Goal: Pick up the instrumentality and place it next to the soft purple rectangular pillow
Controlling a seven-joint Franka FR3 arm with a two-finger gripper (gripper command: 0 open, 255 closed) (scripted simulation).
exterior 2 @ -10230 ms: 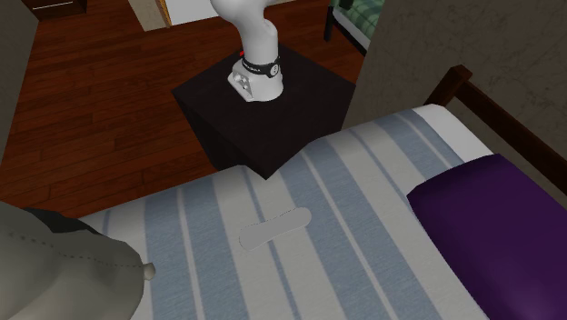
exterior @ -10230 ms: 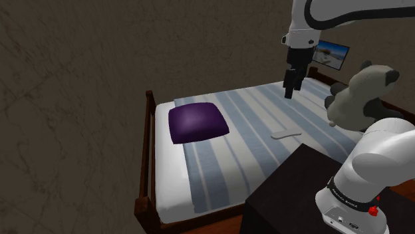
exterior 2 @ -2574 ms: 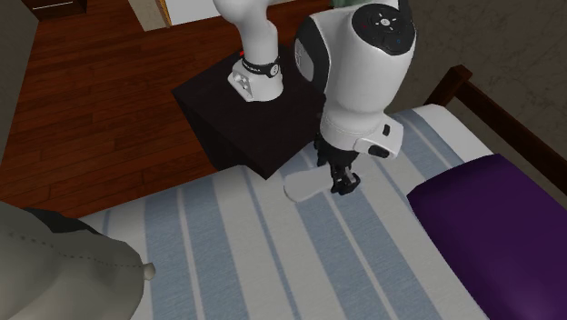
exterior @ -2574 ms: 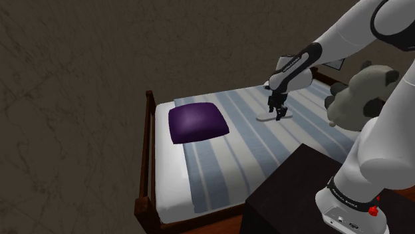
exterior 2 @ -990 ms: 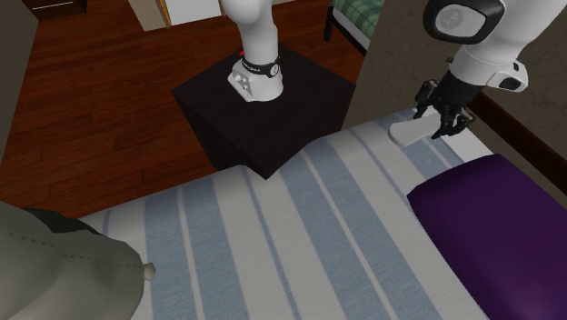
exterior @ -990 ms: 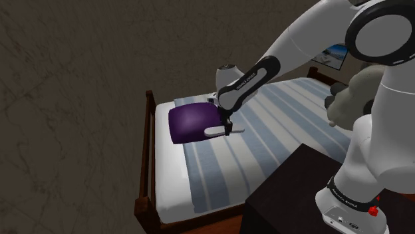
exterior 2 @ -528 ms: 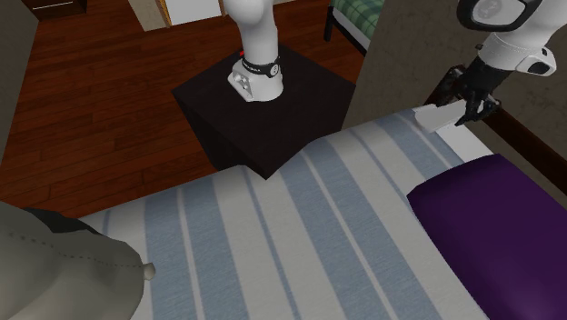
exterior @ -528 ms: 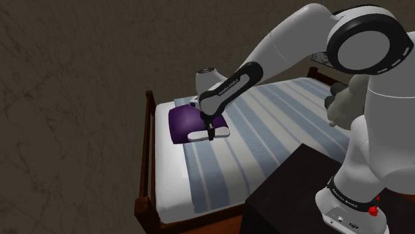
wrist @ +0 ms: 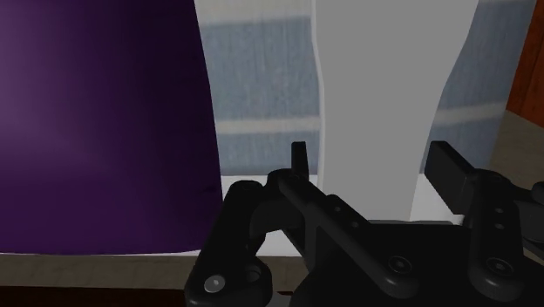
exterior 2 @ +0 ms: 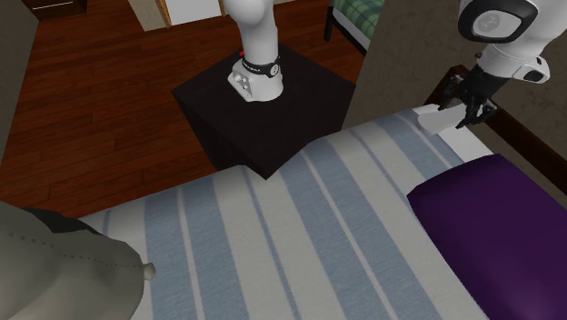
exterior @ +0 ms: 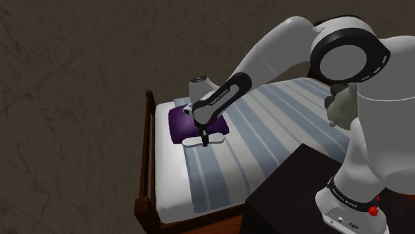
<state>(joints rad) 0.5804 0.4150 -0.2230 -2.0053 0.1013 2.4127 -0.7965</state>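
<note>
A flat pale grey tool (exterior: 195, 141) is between the fingers of my black gripper (exterior: 205, 140), which is open around it. It is low over the striped bed (exterior: 266, 133), at the near edge of the dark purple pillow (exterior: 191, 121). In the second exterior view the gripper (exterior 2: 472, 110) is open around the tool (exterior 2: 434, 118) above the bed's corner, just beyond the pillow (exterior 2: 482, 218). In the wrist view the tool (wrist: 384, 96) runs out from between the fingertips (wrist: 299, 160), and the pillow (wrist: 96, 122) lies right beside it.
A grey and white plush toy (exterior: 346, 100) sits on the bed at the shoulder view's right, also (exterior 2: 64, 264). The dark stand (exterior 2: 263, 118) adjoins the bed's side. A wooden headboard (exterior: 149, 133) borders the pillow end. Wooden floor (exterior 2: 91, 109) lies beyond.
The arm has carried the tool further to the shoulder view's left and a little lower, along the pillow's near edge. The fingers have opened and let go of the tool.
</note>
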